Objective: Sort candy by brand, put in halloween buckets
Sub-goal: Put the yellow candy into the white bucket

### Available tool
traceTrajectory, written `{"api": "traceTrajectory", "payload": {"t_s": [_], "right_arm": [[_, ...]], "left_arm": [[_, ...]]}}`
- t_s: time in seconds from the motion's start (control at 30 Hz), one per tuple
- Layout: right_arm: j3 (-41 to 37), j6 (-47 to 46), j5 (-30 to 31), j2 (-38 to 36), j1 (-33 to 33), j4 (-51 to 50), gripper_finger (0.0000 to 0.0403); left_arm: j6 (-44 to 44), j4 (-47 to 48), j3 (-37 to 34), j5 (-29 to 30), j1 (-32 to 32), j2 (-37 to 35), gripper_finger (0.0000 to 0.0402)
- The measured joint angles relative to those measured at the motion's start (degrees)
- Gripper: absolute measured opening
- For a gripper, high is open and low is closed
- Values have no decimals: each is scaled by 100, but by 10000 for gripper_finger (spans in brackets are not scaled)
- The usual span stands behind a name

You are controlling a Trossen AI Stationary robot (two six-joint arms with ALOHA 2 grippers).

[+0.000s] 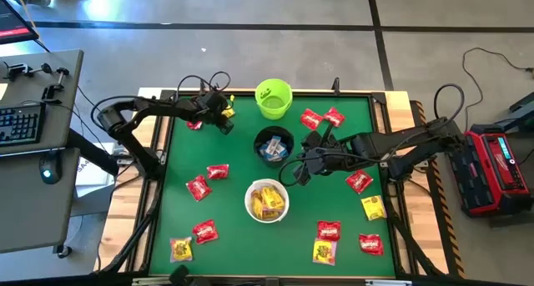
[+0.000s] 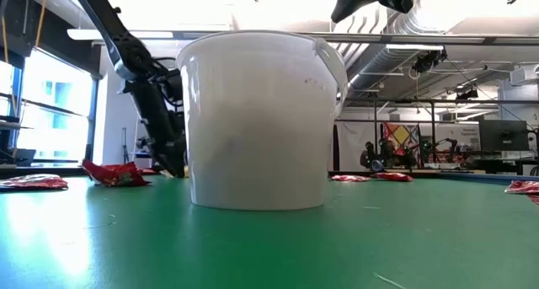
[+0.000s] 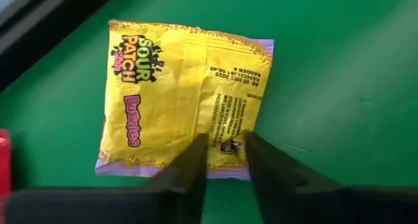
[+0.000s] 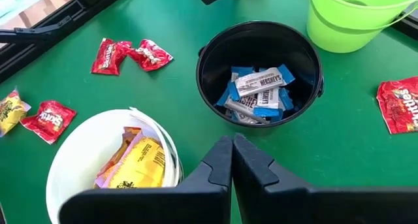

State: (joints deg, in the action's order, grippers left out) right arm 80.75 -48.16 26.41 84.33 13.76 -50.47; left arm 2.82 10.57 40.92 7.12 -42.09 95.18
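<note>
We are working over a green tabletop (image 1: 238, 148). Nearest the front edge, red and yellow candy (image 1: 325, 241) is lying scattered. Just behind it, the white bucket (image 1: 268, 201) is holding yellow packets. Our right pincer (image 1: 295, 173) is hovering beside that bucket, its fingers (image 4: 219, 164) pressed together and gripping nothing. Next back, the black bucket (image 1: 274, 144) is holding blue-and-white packets (image 4: 258, 87). Farther still, the green bucket (image 1: 274, 98) is standing at the far edge. At the far left corner, our left pincer (image 1: 225, 115) is reaching down at a yellow packet (image 3: 183, 96) lying flat on the tabletop, its fingers (image 3: 192, 162) part open and straddling the packet's edge.
</note>
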Motion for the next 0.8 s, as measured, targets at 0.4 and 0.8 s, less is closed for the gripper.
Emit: {"api": "traceTrajectory", "payload": {"t_s": [0.4,0.8], "right_arm": [[0,152,162,0,0,198,0],[0,774,456,2,0,502,0]], "left_arm": [[-104,890,-73,-337,81,-856,2],[63,2025,-47,-872,557,-3082,0]]}}
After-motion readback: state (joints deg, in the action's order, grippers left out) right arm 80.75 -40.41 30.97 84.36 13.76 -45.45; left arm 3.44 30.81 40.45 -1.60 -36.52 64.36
